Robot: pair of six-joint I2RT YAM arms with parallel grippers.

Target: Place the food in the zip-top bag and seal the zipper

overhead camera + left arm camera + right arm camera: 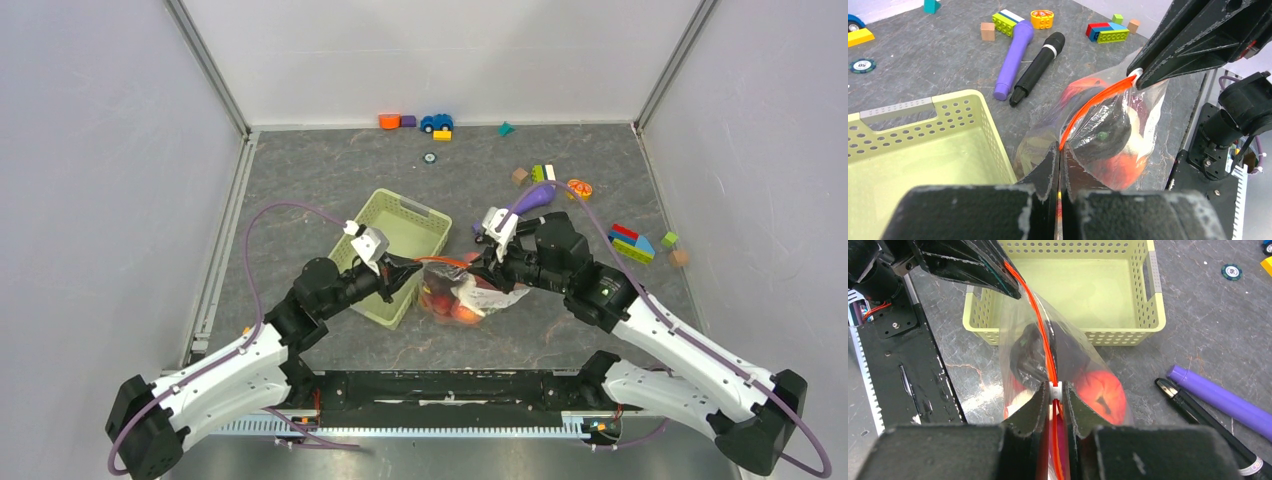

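While the left fingers clench one end of the orange zipper and the right fingers pinch its white slider, the clear bag stretches between them beside the green basket, holding a red apple and dark pieces.

Orange-red zipper, light-green basket

Right gripper clamps the zipper of the zip-top bag holding food.
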